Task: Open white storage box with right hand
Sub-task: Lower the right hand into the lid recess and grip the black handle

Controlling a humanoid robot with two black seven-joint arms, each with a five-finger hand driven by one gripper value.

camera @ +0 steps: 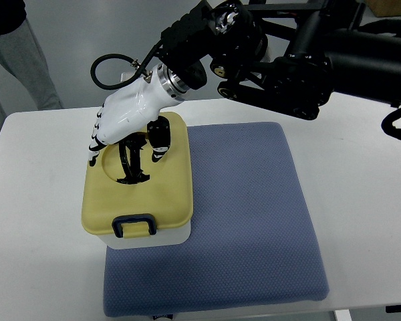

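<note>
On the mat we see one white box, yellow lid shut, right hand open over its handle.

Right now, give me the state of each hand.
Right hand: over the box lid, fingers and thumb open either side of the black handle; not gripping it.
Left hand: not in view.

You had a blue padded mat spread over the white table, running from close to its far edge down to about its near edge. Beyond the far left corner, a person's grey trouser leg stood on the grey floor.
</note>
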